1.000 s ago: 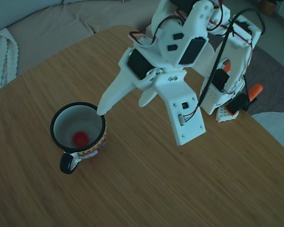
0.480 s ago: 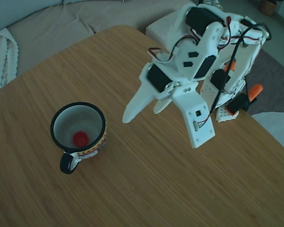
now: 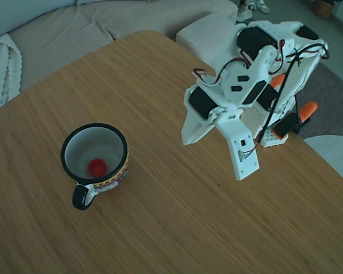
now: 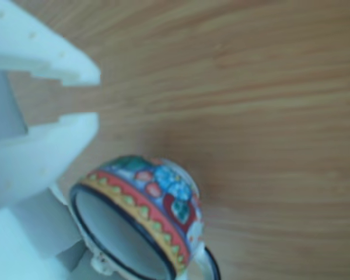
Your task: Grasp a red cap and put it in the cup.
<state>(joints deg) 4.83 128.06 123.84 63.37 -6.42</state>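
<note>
Red cap lying flat on the bottom of the cup, inside the black rim, toward the near side in the fixed view. Cup standing upright on the wooden table, left of centre, black handle turned to the near-left. White gripper raised above the table well right of the cup, nothing between the fingers, jaws drawn close with only a narrow gap, tips pointing down and left. Arm folded back toward its base at the far-right table edge, orange clamp handles beside it. In the other view, blurred: gripper entering from the left, a slim slot between the two white fingertips, and the cup below them, seen sideways with its coloured band and dark rim; cap not visible there.
</note>
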